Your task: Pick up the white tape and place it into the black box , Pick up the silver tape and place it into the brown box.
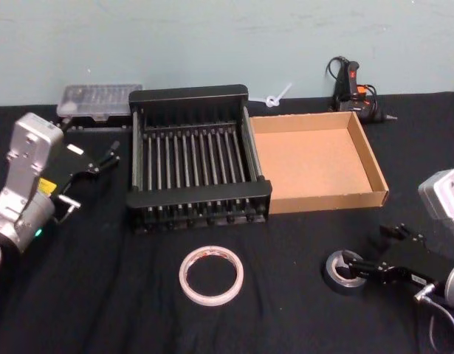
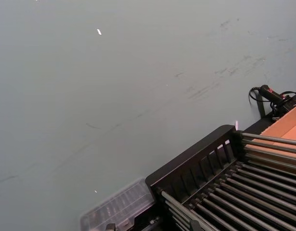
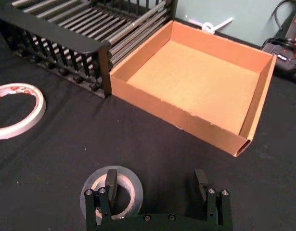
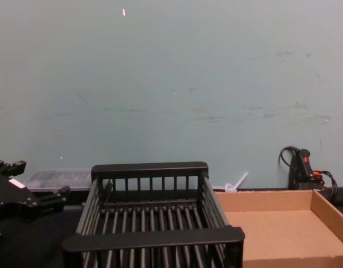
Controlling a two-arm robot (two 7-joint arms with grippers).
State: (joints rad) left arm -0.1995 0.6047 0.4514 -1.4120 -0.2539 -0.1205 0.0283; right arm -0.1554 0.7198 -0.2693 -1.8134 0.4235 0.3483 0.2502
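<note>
The white tape lies flat on the black cloth in front of the black box. To the right of that crate stands the brown box; both hold nothing. At the near right lies the silver tape. My right gripper is open and low over it, one finger above the roll's core and the other out to the side. My left gripper hangs open, raised to the left of the black box.
A clear plastic case sits behind the crate's left corner. A glue gun with its cord lies at the back right, and a white cable tie behind the boxes. A wall rises behind the table.
</note>
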